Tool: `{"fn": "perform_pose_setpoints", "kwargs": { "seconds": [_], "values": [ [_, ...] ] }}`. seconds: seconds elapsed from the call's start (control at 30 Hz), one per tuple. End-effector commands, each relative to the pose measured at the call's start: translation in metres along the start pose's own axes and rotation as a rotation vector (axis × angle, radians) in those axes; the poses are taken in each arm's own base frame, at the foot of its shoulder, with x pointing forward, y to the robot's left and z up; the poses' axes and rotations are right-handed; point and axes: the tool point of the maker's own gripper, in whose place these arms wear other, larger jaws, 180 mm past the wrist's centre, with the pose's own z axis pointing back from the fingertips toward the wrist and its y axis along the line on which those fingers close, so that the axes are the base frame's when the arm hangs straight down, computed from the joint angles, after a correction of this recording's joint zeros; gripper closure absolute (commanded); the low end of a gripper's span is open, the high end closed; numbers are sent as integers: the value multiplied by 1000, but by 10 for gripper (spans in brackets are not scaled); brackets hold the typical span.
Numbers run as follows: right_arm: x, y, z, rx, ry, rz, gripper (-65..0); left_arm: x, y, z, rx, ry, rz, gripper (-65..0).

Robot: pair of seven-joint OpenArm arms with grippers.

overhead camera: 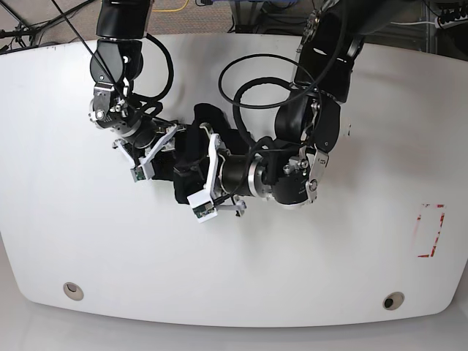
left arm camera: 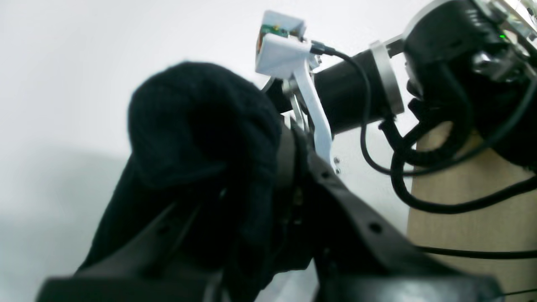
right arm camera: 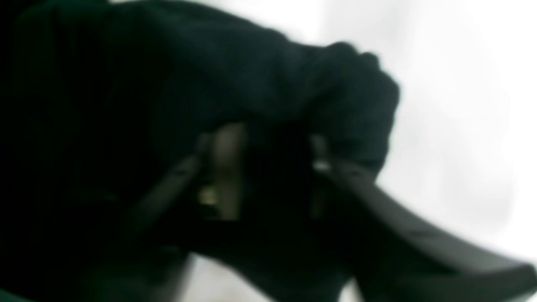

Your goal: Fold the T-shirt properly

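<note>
T-shirt fabric is held up bunched in a dark heap above the middle of the white table, gathered between the two wrists, with no print showing. In the base view, the left gripper is reaching in from that view's right, and the right gripper is reaching in from its left; both are meeting at the heap. In the left wrist view, the left gripper is pinching a thick roll of black cloth, its jaws being closed tight on the shirt, with the opposite arm's white camera mount standing just beyond. In the right wrist view, blurred, the right gripper is sitting with its fingers parted around black fabric draped over and between them; whether it is gripping cannot be told.
</note>
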Motion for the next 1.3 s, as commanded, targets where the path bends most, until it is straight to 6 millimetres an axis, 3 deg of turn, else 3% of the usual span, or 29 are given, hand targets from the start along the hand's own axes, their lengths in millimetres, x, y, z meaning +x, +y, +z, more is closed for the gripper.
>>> {"fn": "perform_pose_setpoints", "kwargs": {
  "seconds": [0.0, 0.1, 0.4, 0.6, 0.83, 1.0, 1.17, 1.27],
  "values": [
    [23, -4, 10, -32, -59, 10, -409, 31, -1, 4, -10, -96, -32, 0],
    [38, -9, 23, -56, -104, 9, -463, 35, -1, 4, -9, -116, -35, 0],
    [64, -23, 54, -130, -166, 23, -466, 37, -5, 1, -20, -107, -54, 0],
    [61, -35, 59, -164, -159, 3, -466, 37, -11, -3, -34, -96, -70, 0],
    [45, -45, 54, -172, -118, -37, -457, 37, -11, -3, -33, -93, -73, 0],
    [36, -48, 47, -166, -103, -56, -330, 37, -11, -3, -33, -93, -73, 0],
    [26, -55, 40, -165, -92, -76, -154, 36, -11, -3, -32, -92, -73, 0],
    [19, -60, 35, -164, -88, -91, -103, 36, -11, -3, -32, -92, -73, 0]
  ]
}}
